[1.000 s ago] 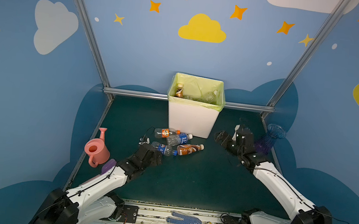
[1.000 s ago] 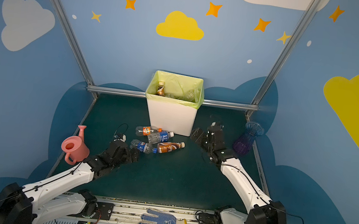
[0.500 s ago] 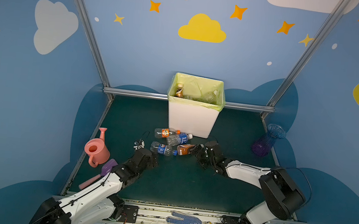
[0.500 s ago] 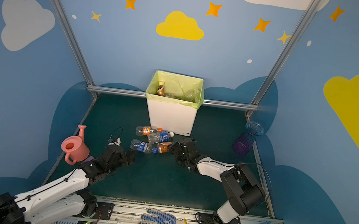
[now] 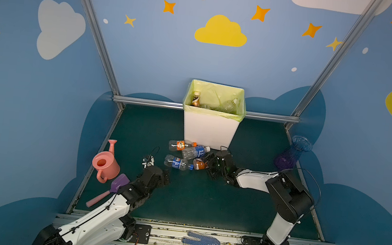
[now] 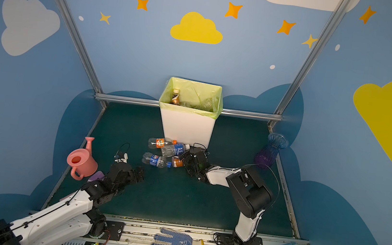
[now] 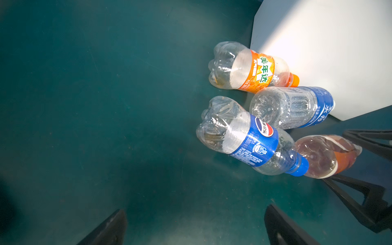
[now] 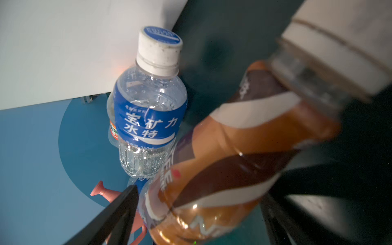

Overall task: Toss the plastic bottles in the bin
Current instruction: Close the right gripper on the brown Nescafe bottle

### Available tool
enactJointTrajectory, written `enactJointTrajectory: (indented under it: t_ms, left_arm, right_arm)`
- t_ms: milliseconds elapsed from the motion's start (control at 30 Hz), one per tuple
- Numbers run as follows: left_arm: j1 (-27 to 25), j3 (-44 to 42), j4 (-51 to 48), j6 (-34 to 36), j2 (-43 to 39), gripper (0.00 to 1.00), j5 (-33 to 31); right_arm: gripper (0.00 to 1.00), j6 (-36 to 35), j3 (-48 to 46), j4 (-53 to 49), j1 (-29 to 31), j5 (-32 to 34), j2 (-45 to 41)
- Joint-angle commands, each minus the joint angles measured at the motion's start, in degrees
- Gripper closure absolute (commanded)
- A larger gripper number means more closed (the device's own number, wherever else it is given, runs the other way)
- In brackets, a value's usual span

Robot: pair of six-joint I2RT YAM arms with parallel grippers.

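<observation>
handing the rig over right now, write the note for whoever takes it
Left hand: open, empty, over the green mat.
Right hand: jaws straddle the brown-labelled plastic bottle on the mat; grip unconfirmed.
Beside it, before the white bin with yellow-green liner: orange-label clear bottle, white-capped blue-label bottle, blue-capped blue-label bottle.
Done: some bottles inside the bin.
Left: bin these four.
</observation>
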Motion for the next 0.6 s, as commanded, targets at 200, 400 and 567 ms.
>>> enactJointTrajectory:
  t_ms: [200,400,567]
  left_arm:
    - [-0.16,-0.10,0.50,0.17,-0.51,0.00,-0.53]
    - [-0.03,-0.06,1.15,0.31,0.21,0.00,-0.63]
    - [-0.06,0.10,1.30,0.36,0.39,0.00,-0.70]
  right_arm:
    - [0.24,1.48,2.32,-4.72,-1.36,1.28,3.13]
    - [0.45,1.28,0.45,-3.75,-3.25,0.30,2.19]
    - [0.53,-0.63,-1.02,-4.64,-4.42,0.57,-0.42]
